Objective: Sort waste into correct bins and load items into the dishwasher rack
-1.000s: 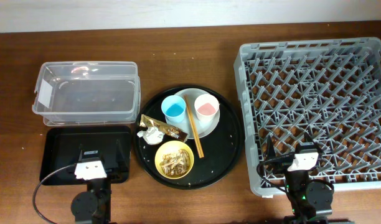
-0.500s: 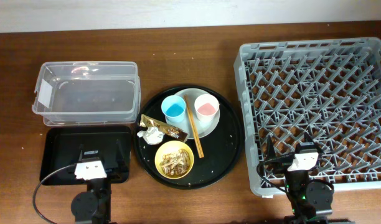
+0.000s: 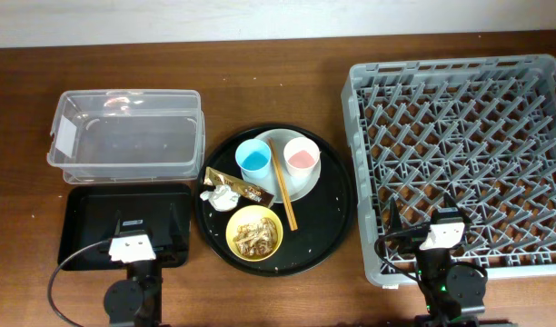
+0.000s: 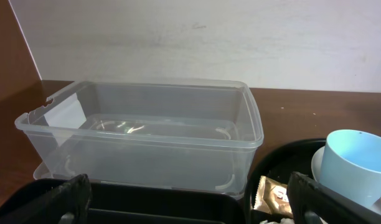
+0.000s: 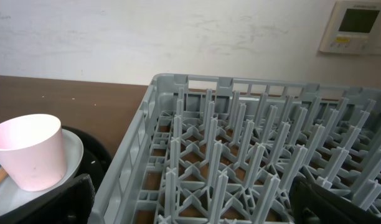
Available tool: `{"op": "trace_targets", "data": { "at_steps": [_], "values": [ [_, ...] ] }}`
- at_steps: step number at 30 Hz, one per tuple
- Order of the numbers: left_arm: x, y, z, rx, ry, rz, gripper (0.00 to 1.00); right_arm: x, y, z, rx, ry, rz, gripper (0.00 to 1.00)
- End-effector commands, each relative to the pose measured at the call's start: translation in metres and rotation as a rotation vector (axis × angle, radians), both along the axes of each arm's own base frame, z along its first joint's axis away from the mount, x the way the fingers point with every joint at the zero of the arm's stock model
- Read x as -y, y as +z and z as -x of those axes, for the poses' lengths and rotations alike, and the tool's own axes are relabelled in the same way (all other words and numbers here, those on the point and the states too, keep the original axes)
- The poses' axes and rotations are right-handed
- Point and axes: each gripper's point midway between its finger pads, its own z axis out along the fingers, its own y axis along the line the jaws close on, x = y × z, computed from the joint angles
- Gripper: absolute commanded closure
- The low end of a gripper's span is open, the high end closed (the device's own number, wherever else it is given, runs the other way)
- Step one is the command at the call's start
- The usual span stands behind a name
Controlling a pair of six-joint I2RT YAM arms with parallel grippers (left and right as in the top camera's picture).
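On the round black tray: yellow bowl of scraps, wrapper, tissue.
Left hand: spread, empty, over shallow black tray.
Right hand: spread, empty, over rack.

The dark brown wooden surface carries four things. At the left, a clear plastic box sits just behind a shallow black rectangular tray. A large round black tray lies mid-surface, and the grey dishwasher rack fills the right side.

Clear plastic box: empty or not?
Empty. The clear plastic box shows only a bare bottom overhead and from the left wrist; snack wrapper and tissue lie on the round black tray.
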Motion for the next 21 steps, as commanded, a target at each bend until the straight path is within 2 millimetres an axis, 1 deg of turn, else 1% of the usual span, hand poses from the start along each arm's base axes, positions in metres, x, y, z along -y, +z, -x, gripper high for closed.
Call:
{"op": "trace_targets", "data": {
  "at_steps": [1, 17, 20, 21],
  "values": [
    [-0.003, 0.001, 0.001, 0.009, 0.017, 0.008, 0.01, 0.003, -0.003, 0.0, -0.003, -0.015, -0.008, 0.02],
    [-0.001, 0.002, 0.0, 0.013, 0.004, 0.009, 0.01, 0.003, -0.003, 0.0, -0.003, -0.015, -0.008, 0.02],
    [0.028, 0.002, 0.0, 0.007, -0.166, 0.031, 0.01, 0.003, -0.003, 0.0, -0.003, -0.015, -0.008, 0.02],
    [0.03, 0.006, 0.003, -0.011, -0.168, 0.068, 0.01, 0.003, -0.003, 0.0, -0.003, -0.015, -0.008, 0.02]
  ]
}}
